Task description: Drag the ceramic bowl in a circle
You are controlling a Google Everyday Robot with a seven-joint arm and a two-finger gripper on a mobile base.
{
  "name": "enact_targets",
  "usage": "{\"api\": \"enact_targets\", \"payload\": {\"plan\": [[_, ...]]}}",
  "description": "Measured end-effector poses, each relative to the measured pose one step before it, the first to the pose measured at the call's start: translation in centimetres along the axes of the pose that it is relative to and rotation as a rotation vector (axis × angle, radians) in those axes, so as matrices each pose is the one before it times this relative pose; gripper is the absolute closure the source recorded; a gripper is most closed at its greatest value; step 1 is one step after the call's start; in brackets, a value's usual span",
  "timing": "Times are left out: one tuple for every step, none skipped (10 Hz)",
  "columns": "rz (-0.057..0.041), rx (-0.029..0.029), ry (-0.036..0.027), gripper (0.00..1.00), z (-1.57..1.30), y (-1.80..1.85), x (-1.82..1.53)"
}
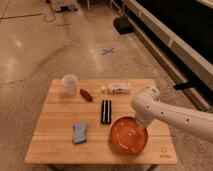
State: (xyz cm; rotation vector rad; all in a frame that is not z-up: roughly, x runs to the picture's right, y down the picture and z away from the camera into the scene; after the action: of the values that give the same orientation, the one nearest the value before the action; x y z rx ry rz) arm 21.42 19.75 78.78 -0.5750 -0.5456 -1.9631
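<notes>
Tool (pixel 139 124) closed, seemingly pinching the far rim of the wide orange-red ceramic bowl (pixel 128 137), which sits front right on my wooden bench (pixel 55 145). Risk: circling left knocks the black rectangular bar (pixel 106 111); circling right carries it over the bench edge.

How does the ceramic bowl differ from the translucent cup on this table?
The ceramic bowl is wide, shallow and orange-red; the cup is small, narrower and whitish. The bowl sits near-right on the table, with the claw at its far-right rim; the cup stands far-left, with nothing touching it. Both are upright and round.
</notes>
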Motion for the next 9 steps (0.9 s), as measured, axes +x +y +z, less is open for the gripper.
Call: {"api": "enact_targets", "payload": {"plan": [[-0.00529, -0.00329, 0.00431, 0.88, -0.145, 0.154, 0.309], [-0.00405, -0.00402, 0.00005, 0.88, 0.038, 0.33, -0.032], [0.00062, -0.00763, -0.00317, 0.88, 0.119, 0.721, -0.447], [-0.00156, -0.00475, -0.00232, 0.88, 0.042, 0.427, -0.312], [-0.00366, -0.00283, -0.00157, 0.88, -0.069, -0.05, -0.029], [-0.00652, -0.00271, -0.00207, 0.88, -0.193, -0.552, 0.246], [-0.00566, -0.00292, 0.00285, 0.88, -0.306, -1.0, 0.697], [-0.00657, -0.00632, 0.00124, 0.88, -0.157, -0.191, 0.338], [-0.00422, -0.00577, 0.00068, 0.88, -0.111, 0.027, 0.149]]}}
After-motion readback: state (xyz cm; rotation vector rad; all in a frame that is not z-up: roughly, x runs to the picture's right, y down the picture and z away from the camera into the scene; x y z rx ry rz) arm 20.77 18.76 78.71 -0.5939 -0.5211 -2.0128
